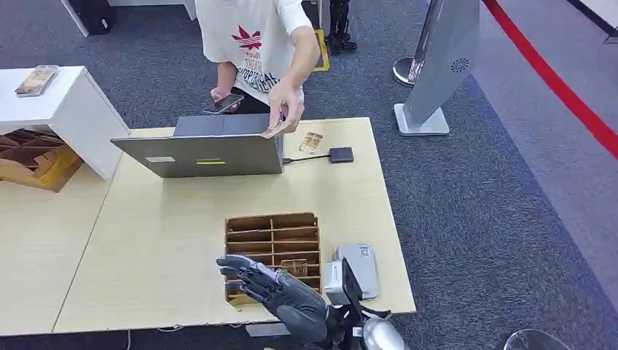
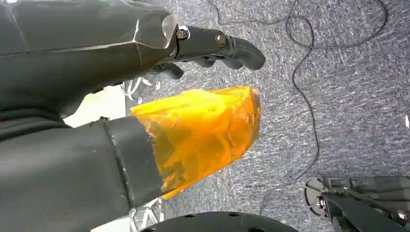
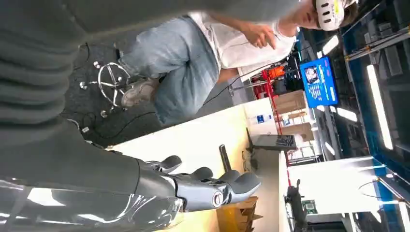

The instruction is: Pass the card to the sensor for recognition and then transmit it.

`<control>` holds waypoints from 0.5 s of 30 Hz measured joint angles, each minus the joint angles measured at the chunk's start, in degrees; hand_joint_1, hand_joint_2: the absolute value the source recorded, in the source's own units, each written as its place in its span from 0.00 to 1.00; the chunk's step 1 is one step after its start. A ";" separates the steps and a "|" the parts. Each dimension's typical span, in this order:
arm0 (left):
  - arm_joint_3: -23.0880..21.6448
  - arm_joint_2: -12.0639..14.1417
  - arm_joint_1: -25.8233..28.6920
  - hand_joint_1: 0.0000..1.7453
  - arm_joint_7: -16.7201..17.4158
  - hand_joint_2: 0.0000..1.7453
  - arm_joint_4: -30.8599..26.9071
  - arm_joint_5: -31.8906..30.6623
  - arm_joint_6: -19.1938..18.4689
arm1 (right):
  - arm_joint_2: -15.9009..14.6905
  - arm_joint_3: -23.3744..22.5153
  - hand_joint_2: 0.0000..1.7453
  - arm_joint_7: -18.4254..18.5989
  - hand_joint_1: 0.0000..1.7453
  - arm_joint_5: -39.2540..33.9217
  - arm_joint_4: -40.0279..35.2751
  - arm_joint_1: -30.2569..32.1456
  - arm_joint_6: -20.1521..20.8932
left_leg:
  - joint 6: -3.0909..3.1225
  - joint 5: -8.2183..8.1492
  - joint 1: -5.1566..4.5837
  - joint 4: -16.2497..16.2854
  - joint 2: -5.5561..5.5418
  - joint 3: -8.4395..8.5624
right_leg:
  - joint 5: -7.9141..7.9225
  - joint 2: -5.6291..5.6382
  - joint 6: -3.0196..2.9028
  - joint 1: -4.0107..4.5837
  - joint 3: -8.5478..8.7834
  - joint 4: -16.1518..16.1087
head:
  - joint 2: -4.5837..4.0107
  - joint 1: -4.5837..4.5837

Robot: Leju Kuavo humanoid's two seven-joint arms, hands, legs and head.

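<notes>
My right hand (image 1: 280, 293) hovers over the near edge of the wooden slotted organizer (image 1: 272, 251), fingers spread and holding nothing. One tan card (image 1: 295, 267) lies in a slot just beside its knuckles. The right wrist view shows the same fingers (image 3: 217, 186) stretched out above the table. A person at the far side pinches another card (image 1: 277, 131) over the laptop (image 1: 200, 152). A further card (image 1: 311, 142) lies beside the small black sensor (image 1: 341, 154), which is cabled to the laptop. My left hand (image 2: 212, 46) hangs over the carpet with nothing in it, its thumb wrapped in orange tape.
A grey-white device (image 1: 357, 270) sits right of the organizer, close to my right wrist. A white shelf with cardboard boxes (image 1: 33, 164) stands at the left. A grey floor stand (image 1: 437, 73) rises beyond the table's far right corner. The person holds a phone (image 1: 224, 103).
</notes>
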 joint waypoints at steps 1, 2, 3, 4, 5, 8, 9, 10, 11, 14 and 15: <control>0.04 0.02 0.00 0.00 -0.18 0.00 0.00 0.09 -0.02 | 0.00 -0.02 1.00 -0.16 0.00 0.47 -0.02 -0.01 -0.29 | 0.00 0.00 0.00 0.00 0.00 0.00 | 0.00 0.00 0.00 0.00 0.00 0.00 | 0.00 0.00; 0.09 0.07 -0.01 0.00 -0.31 0.00 0.02 0.24 -0.04 | 0.00 -0.02 1.00 -0.48 0.00 1.37 -0.04 -0.03 -1.05 | 0.00 0.00 0.00 0.00 0.00 0.00 | 0.00 0.00 0.00 0.00 0.00 0.00 | 0.00 0.00; 0.11 0.11 -0.02 0.00 -0.35 0.00 0.02 0.44 -0.09 | 0.00 -0.02 1.00 -0.90 0.00 2.59 -0.11 -0.08 -1.99 | 0.00 0.00 0.00 0.00 0.00 0.00 | 0.00 0.00 0.00 0.00 0.00 0.00 | 0.00 0.00; 0.15 0.15 -0.02 0.00 -0.48 0.00 0.04 0.59 -0.15 | 0.00 -0.06 1.00 -1.51 0.00 4.21 -0.39 -0.15 -3.00 | 0.00 0.00 0.00 0.00 0.00 -0.01 | 0.00 0.00 0.00 0.00 0.00 0.00 | 0.00 0.00; 0.22 0.20 -0.02 0.00 -0.48 0.00 0.04 0.74 -0.26 | 0.00 -0.19 1.00 -1.99 0.00 5.92 -0.89 -0.27 -4.50 | 0.00 0.00 0.00 0.00 0.00 -0.01 | 0.00 0.00 0.00 0.00 0.00 0.00 | 0.00 0.00; 0.61 1.03 -0.29 0.00 0.53 0.00 0.20 1.47 -2.30 | 0.22 -0.72 1.00 -2.69 0.00 13.15 -3.04 -1.54 -9.25 | 0.00 0.01 0.00 0.00 0.01 0.00 | 0.01 0.02 -0.01 0.00 0.00 0.01 | 0.00 0.00; 0.89 1.66 -0.50 0.00 0.96 0.00 0.22 1.77 -3.64 | 0.44 -0.74 1.00 -2.80 0.00 14.92 -3.39 -2.18 -10.37 | -0.05 0.04 0.01 0.00 0.01 0.00 | 0.02 0.02 -0.01 0.01 0.00 0.01 | 0.00 0.02; 1.27 2.67 -0.90 0.00 1.09 0.00 0.26 1.99 -5.58 | 0.85 -0.72 1.00 -2.98 0.00 17.26 -3.96 -3.30 -11.99 | -0.06 0.06 0.03 0.00 0.01 0.02 | 0.02 0.03 -0.02 0.03 0.00 0.01 | 0.00 0.00; 1.49 3.35 -1.18 0.00 1.14 0.00 0.26 2.08 -6.45 | 1.25 -0.74 1.00 -3.02 0.00 18.56 -4.55 -3.89 -13.13 | -0.03 0.07 0.04 0.00 0.00 0.02 | 0.02 0.01 -0.02 0.05 0.00 0.02 | 0.00 0.00; 1.90 5.20 -1.83 0.00 1.62 0.00 0.26 2.40 -7.58 | 2.01 -0.65 1.00 -3.28 0.00 28.81 -6.49 -5.33 -21.31 | -0.08 0.11 0.05 -0.01 0.00 0.02 | 0.02 0.01 -0.02 0.05 0.00 0.06 | 0.00 -0.04; 1.97 5.51 -1.99 0.00 1.99 0.00 0.26 2.45 -7.72 | 2.30 -0.65 1.00 -3.06 0.00 33.78 -7.13 -5.94 -25.40 | -0.09 0.11 0.05 -0.01 0.00 0.01 | 0.02 0.01 -0.02 0.05 0.00 0.08 | 0.00 -0.02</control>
